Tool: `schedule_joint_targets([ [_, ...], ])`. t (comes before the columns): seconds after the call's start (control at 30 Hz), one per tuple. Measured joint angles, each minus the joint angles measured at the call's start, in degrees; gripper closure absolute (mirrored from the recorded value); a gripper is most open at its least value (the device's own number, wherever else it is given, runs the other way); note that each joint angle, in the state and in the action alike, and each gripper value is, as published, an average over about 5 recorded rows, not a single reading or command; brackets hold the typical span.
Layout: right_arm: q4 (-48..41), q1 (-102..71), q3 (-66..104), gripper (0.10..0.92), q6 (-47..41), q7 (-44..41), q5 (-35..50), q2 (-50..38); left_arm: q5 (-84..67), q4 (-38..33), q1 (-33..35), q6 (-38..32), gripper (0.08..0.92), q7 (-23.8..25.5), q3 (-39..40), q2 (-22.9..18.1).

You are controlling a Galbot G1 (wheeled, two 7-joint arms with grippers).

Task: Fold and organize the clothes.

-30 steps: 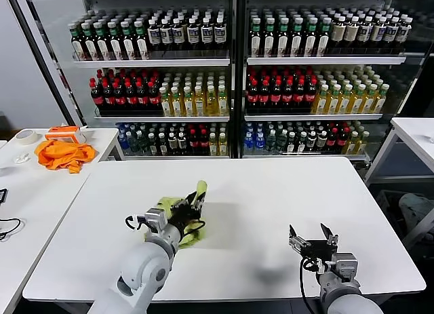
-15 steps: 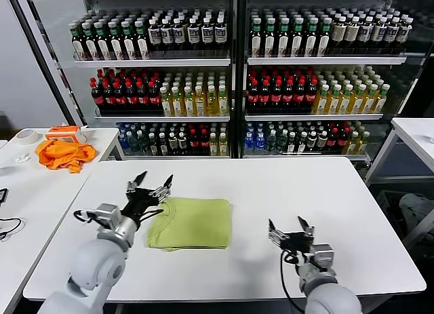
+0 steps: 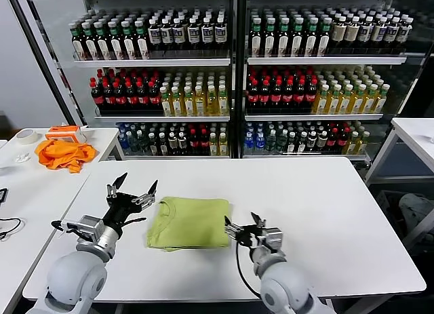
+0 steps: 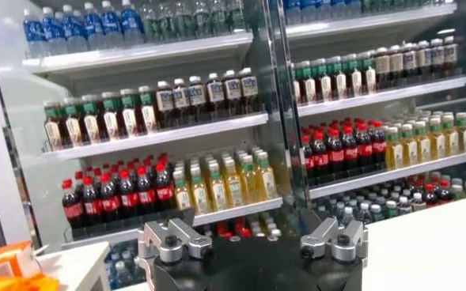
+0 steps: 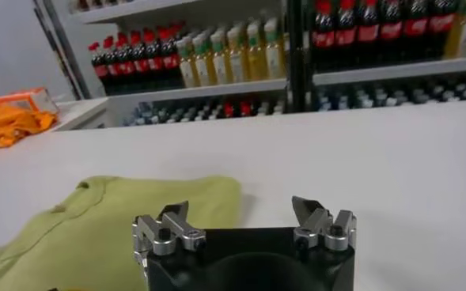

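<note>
The light yellow-green shirt [image 3: 190, 222] lies flat in a folded rectangle on the white table [image 3: 305, 192]. My left gripper [image 3: 134, 186] hovers open just off the shirt's left edge, tilted upward, with nothing in it. In the left wrist view the left gripper [image 4: 252, 237] faces the bottle shelves and the shirt is out of sight. My right gripper [image 3: 243, 226] stands open and empty at the shirt's right edge, low over the table. The right wrist view shows the shirt [image 5: 122, 213] just ahead of the right gripper [image 5: 244, 217], by one fingertip [image 5: 176, 211].
Shelves full of bottles [image 3: 230, 76] rise behind the table. On a side table at the left lie a bright orange cloth [image 3: 64, 153] and a roll of tape [image 3: 26, 136]. Another white table [image 3: 417, 134] stands at the far right.
My left gripper opened, let go of the shirt and drew back to the left. The shirt went from a bunched heap to a flat fold. My right gripper moved left to the shirt's edge.
</note>
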Motion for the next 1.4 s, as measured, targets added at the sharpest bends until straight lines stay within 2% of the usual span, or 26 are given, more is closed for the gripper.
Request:
schedule_joint_targets([
  [0.23,-5.8,4.7,-3.1,0.203,-0.5,3.3,4.1,1.0,0.6,-0.6,1.8,-0.4,0.177,1.0,-1.9,0.3],
  [0.53,-9.0,6.3,-4.8,0.214,-0.8,5.1,8.0,1.3,-0.6,-1.2,2.4,-0.1,0.177,1.4,-3.2,1.0],
  [0.63,-9.5,6.4,-5.2,0.276,-0.7,5.3,8.9,1.3,-0.9,-1.1,2.7,0.0,0.177,1.5,-3.3,1.0],
  [1.03,-10.9,7.0,-5.7,0.622,-0.6,4.4,11.8,2.0,-2.2,-1.6,3.6,0.3,0.177,1.6,-4.4,0.7],
  [1.27,-11.1,7.1,-5.3,0.83,0.0,3.8,10.7,2.4,-2.3,-2.0,3.9,0.3,0.177,1.6,-4.7,0.9],
  [1.4,-9.5,7.2,-4.0,0.911,-0.2,3.5,9.8,1.6,-2.3,-2.4,3.9,0.2,0.177,1.6,-5.0,1.4],
])
